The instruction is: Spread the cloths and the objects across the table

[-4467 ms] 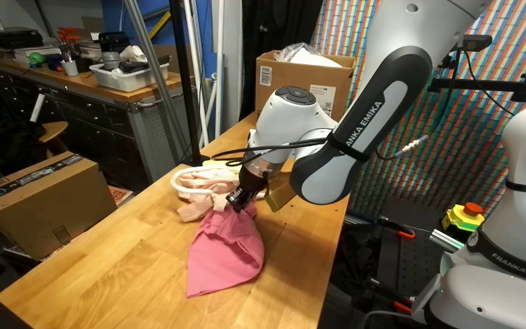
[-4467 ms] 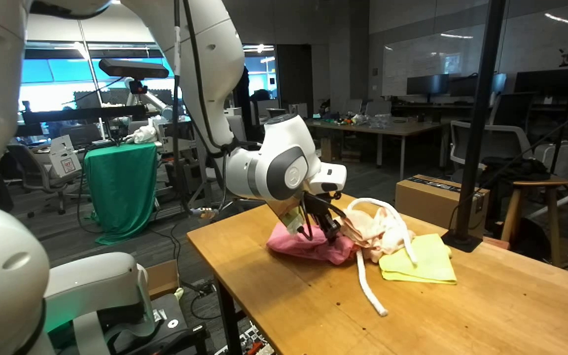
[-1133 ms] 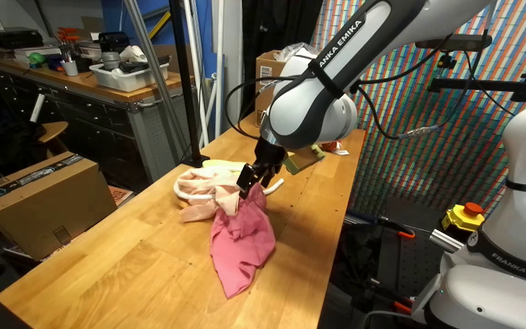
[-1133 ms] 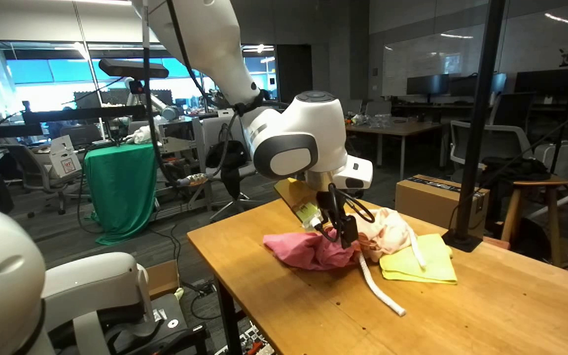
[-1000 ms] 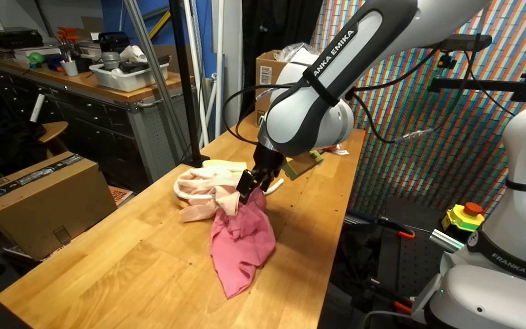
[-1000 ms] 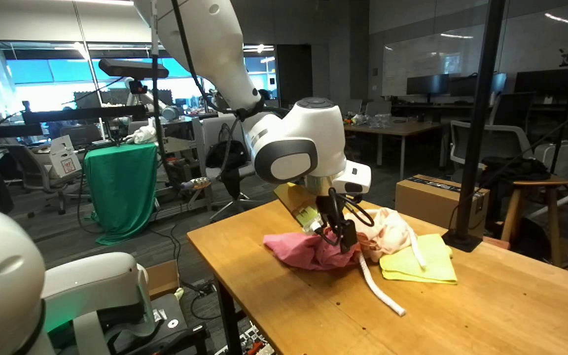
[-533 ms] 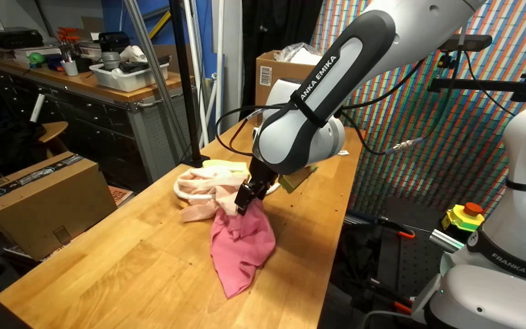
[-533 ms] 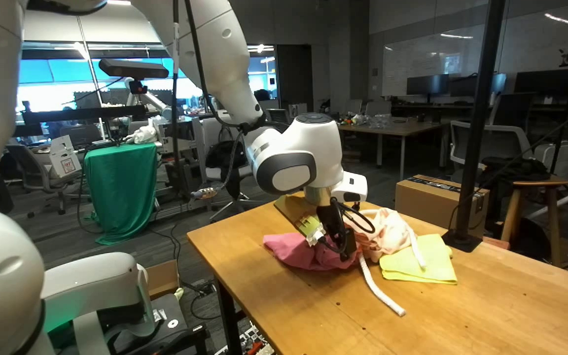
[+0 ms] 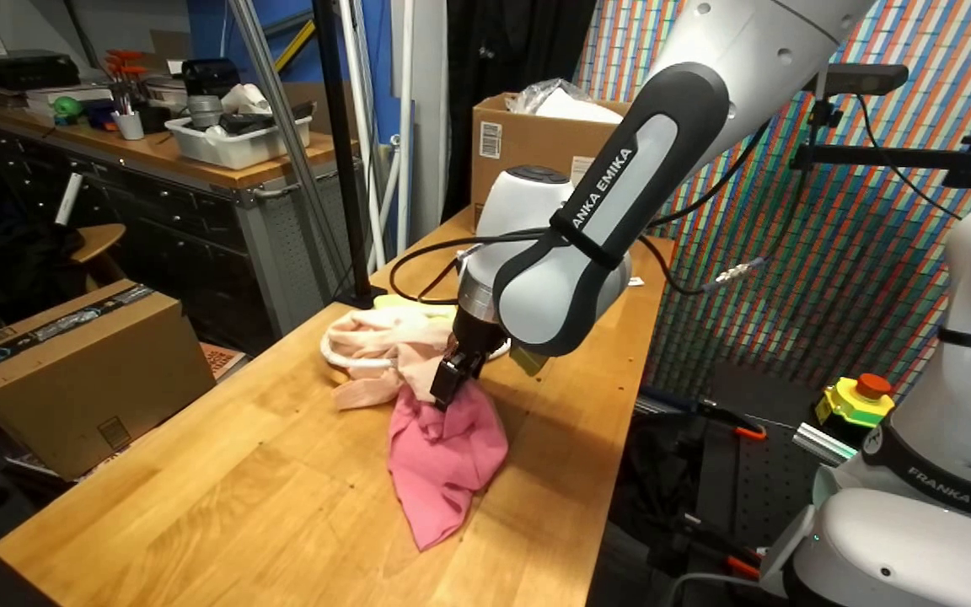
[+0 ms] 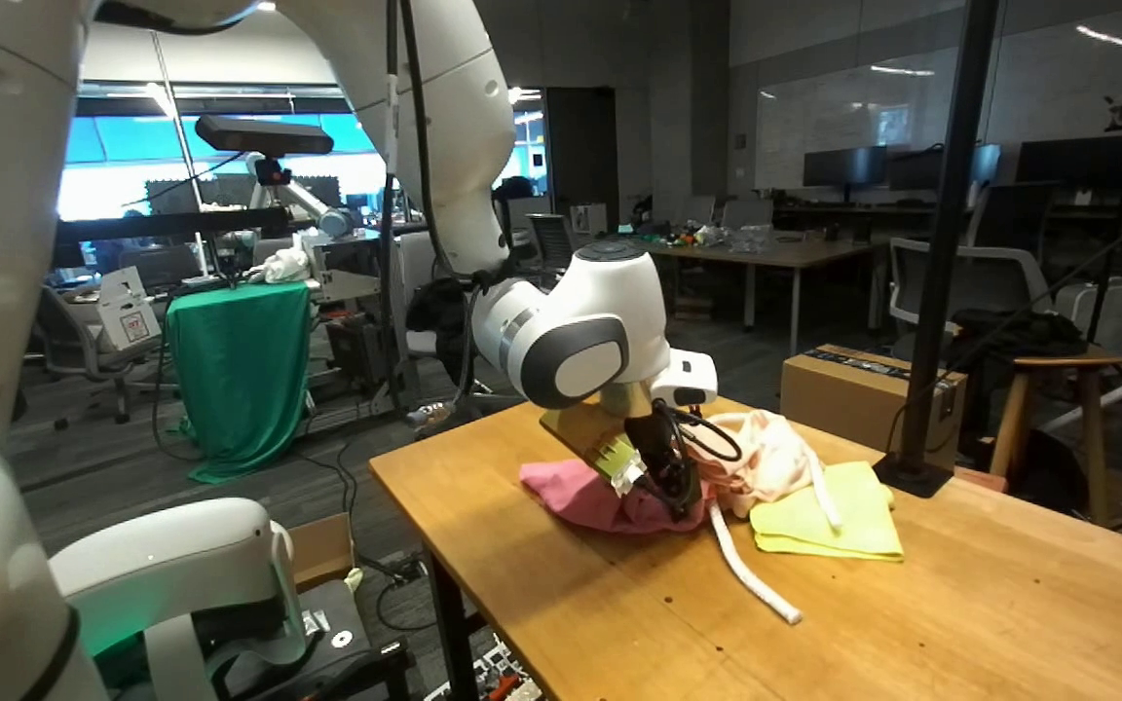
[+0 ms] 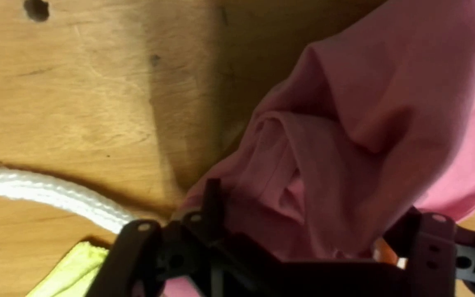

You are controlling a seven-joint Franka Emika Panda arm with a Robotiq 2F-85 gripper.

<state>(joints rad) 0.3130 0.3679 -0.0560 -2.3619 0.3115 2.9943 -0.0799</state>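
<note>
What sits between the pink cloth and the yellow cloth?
Both exterior views show the bunched peach cloth between the pink cloth and the yellow cloth; in an exterior view, white cord also emerges there.

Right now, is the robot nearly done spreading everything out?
Not nearly. Done: only the yellow cloth looks fairly flat, though the white cord crosses it. In hand: the tool straddles the bunched pink cloth, jaws apart, perhaps about to grip. Left: opening that out and freeing the crumpled peach cloth, which the cord also crosses.
</note>
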